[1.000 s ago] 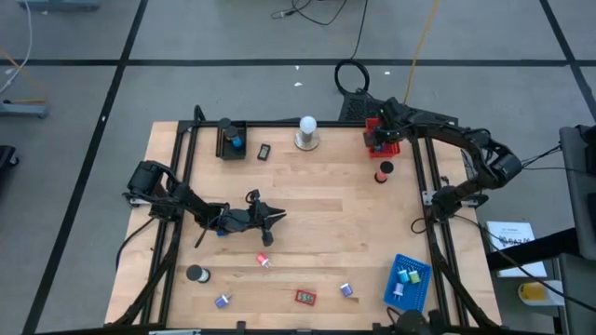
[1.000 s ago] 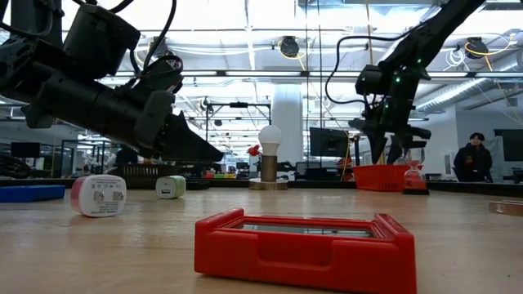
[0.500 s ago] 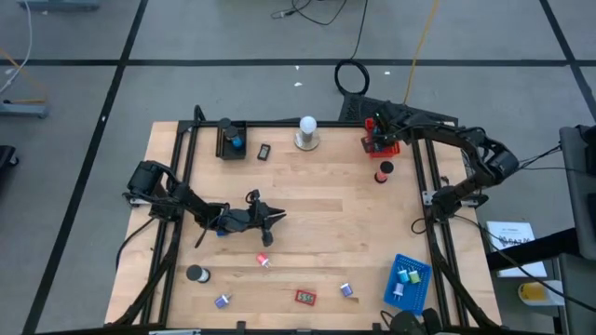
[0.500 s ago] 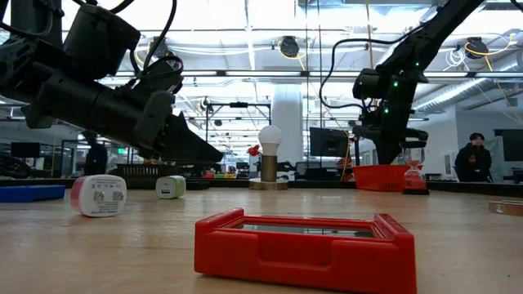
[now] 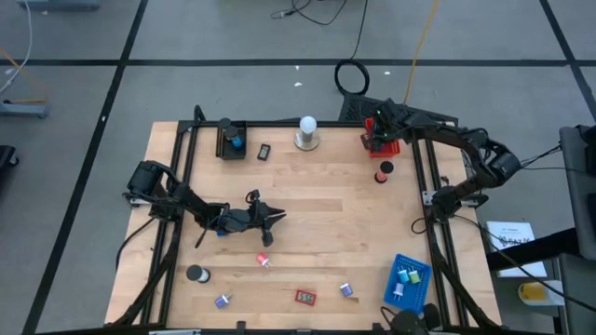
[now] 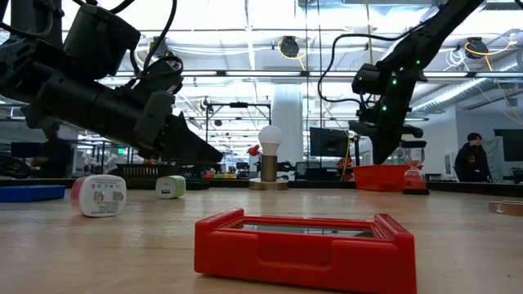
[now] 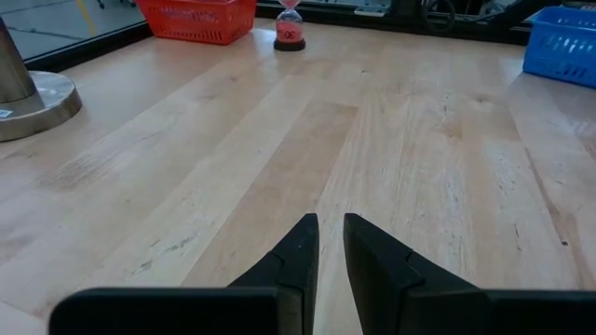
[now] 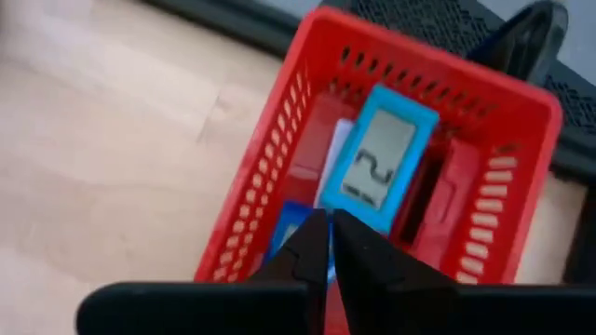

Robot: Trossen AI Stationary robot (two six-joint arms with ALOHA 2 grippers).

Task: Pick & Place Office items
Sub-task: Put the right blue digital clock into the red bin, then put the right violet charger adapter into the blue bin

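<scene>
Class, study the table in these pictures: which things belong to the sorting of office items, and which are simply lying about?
Belonging to the job:
- red tray, items inside
- blue tray
- black tray
- red flat case
- black roll
- purple piece

Just lying about:
- white ball lamp
- cable coil on the floor

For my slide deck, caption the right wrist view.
Right gripper, shut and empty, poised over the red tray holding a blue-framed piece.
</scene>
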